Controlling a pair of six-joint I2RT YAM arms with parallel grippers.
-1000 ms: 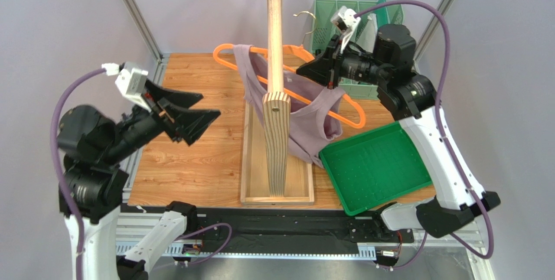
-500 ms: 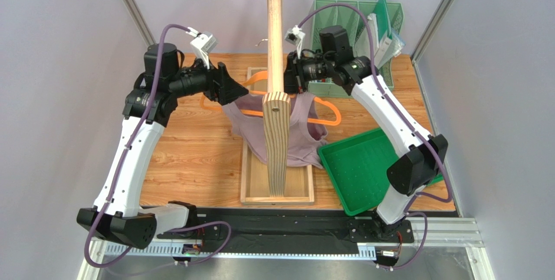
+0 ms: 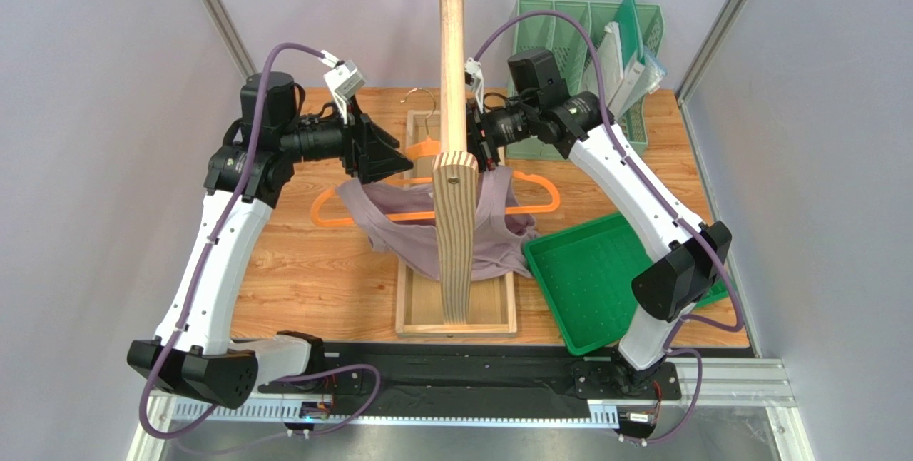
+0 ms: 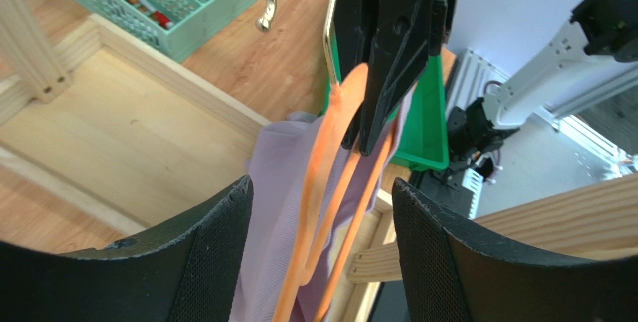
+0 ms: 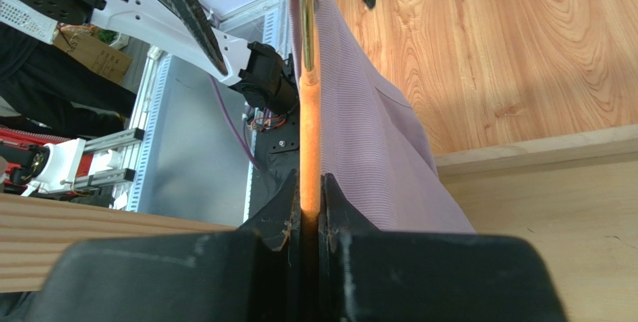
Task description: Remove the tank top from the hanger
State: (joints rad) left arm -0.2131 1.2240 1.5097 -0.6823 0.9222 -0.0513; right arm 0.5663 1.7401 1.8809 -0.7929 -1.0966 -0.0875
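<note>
A wooden table top with brown plank pattern point(image 3: 311, 258) fills the middle of the frame. On it, at the centre, stands a shallow rectangular base of pale wood point(image 3: 493, 306) with a tall post. A bright green plastic tray point(image 3: 605, 279) lies at the lower right, and a mint green slotted organizer point(image 3: 557, 28) stands at the upper right.

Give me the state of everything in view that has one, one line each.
hanger, held up by the right end effector.
tank top, draped on the hanger, not yet removed.
right end effector, shut on the hanger.
left end effector, open, gripping nothing.
</note>
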